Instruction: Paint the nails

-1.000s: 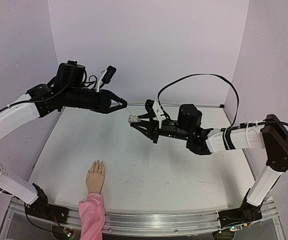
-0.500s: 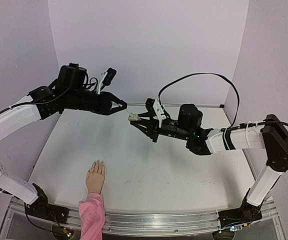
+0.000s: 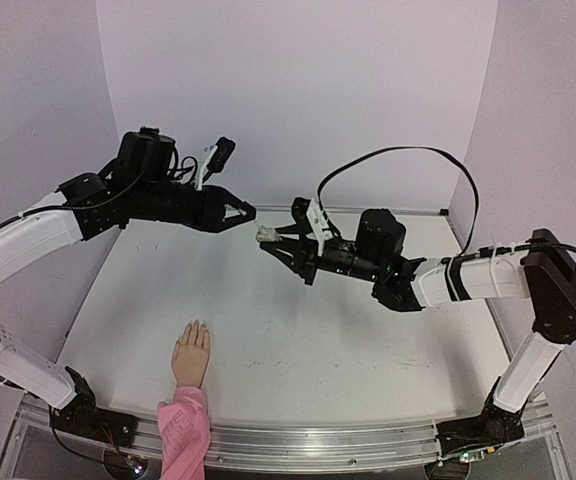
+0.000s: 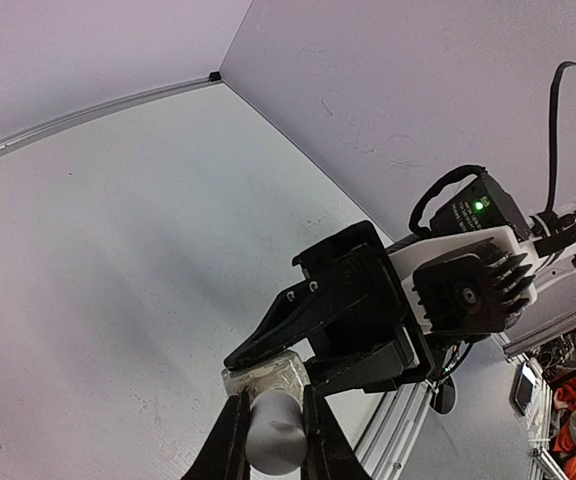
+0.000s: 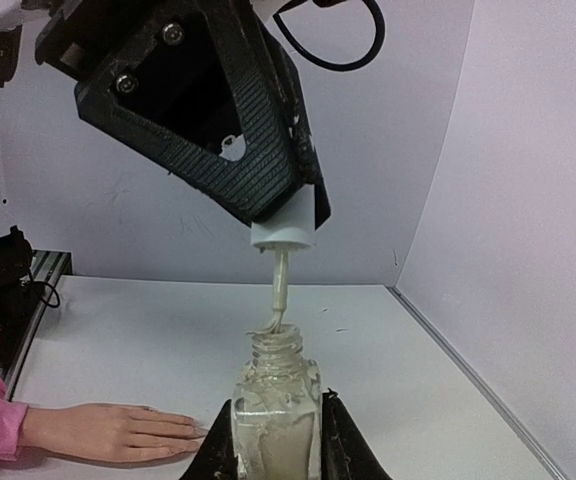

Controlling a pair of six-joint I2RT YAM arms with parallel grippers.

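Honestly, left gripper (image 3: 250,211) is pinching the cap (image 5: 283,228), right gripper (image 3: 268,243) is clamping the bottle (image 5: 276,415); that gloopy brush (image 5: 280,285) is risking drips before reaching the nails (image 3: 196,326).

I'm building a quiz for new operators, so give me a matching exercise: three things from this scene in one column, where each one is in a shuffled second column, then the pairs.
1. nail polish bottle
2. brush cap
3. mannequin hand

A. lying flat on the table
B. pinched in the left gripper
C. clamped in the right gripper

Pairs: 1-C, 2-B, 3-A.
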